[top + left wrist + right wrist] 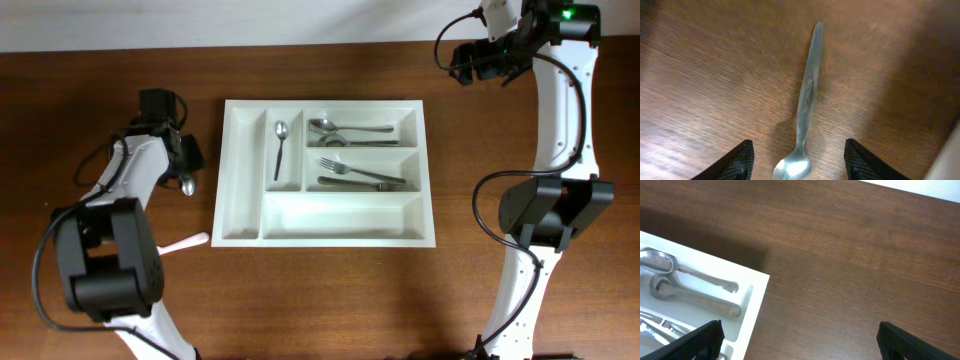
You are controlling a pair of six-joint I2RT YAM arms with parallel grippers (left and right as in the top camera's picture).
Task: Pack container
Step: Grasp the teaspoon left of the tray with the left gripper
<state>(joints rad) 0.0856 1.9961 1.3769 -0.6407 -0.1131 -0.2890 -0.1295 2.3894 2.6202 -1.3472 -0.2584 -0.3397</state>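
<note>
The white cutlery tray (325, 232) lies in the middle of the table. One narrow compartment holds a small spoon (280, 146); the upper long compartments hold spoons (345, 129) and forks (360, 177). The bottom long one and the leftmost narrow one hold nothing. My left gripper (186, 170) is open left of the tray, its fingers (799, 165) on either side of a metal spoon (805, 107) that lies on the table; its bowl shows in the overhead view (187, 185). My right gripper (468, 62) is open and holds nothing, raised near the tray's far right corner (752, 312).
A pale pink utensil handle (185, 241) lies on the wood left of the tray's front corner, partly under the left arm. The right arm's base (443, 359) stands right of the tray. The table's far edge (920, 192) shows in the right wrist view.
</note>
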